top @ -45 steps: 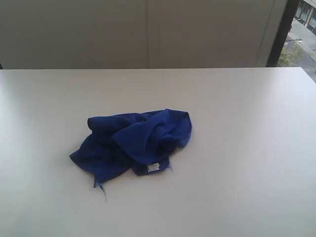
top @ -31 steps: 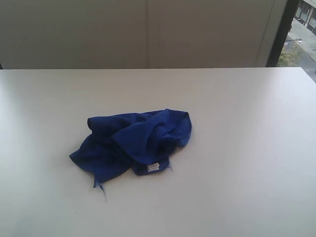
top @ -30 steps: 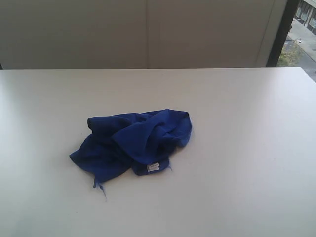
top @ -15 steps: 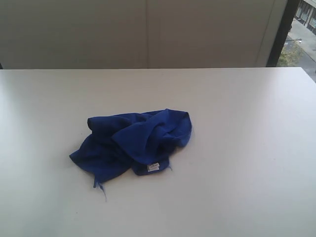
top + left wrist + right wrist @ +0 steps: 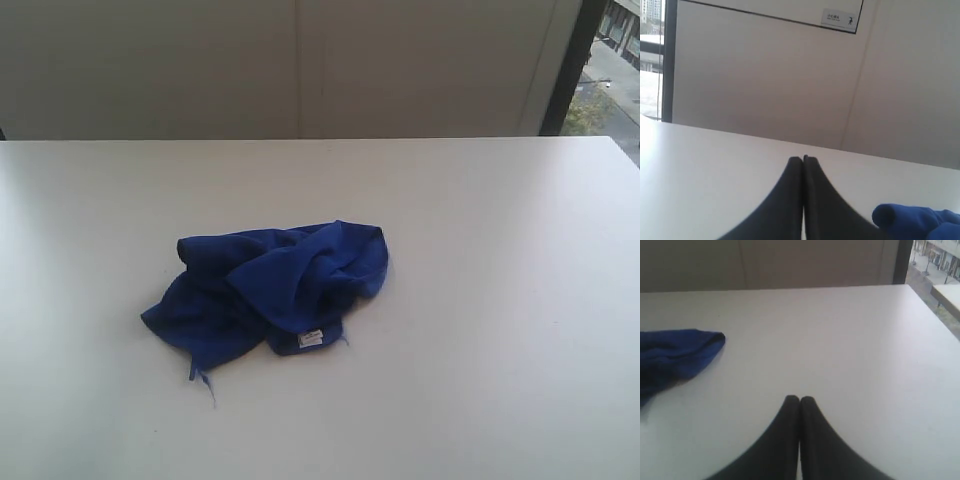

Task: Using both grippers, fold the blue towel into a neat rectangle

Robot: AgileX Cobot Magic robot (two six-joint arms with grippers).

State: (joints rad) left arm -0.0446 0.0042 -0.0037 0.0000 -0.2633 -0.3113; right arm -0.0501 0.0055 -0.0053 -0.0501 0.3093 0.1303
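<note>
the blue towel [image 5: 270, 290] lies in a crumpled heap on the white table [image 5: 480, 300], a little left of the middle in the exterior view and nearer the front edge than the far one. it is bunched into thick folds, with a rounded roll at its far left end and a flatter lobe spreading to the near left. its small white label [image 5: 310, 339] shows at the near hem, facing up, and a loose blue thread [image 5: 205, 385] trails onto the table from the near left corner. my left gripper [image 5: 803, 160] has its two dark fingers pressed flat together, tip to tip, holding nothing; it points out across bare table, apart from the towel, whose rolled edge shows off to one side in the left wrist view. my right gripper [image 5: 799, 400] is likewise closed tight on nothing, over bare table, with one end of the towel lying well apart from it. behind the table runs a pale wall [image 5: 300, 70], with a window [image 5: 610, 70] at its right end
</note>
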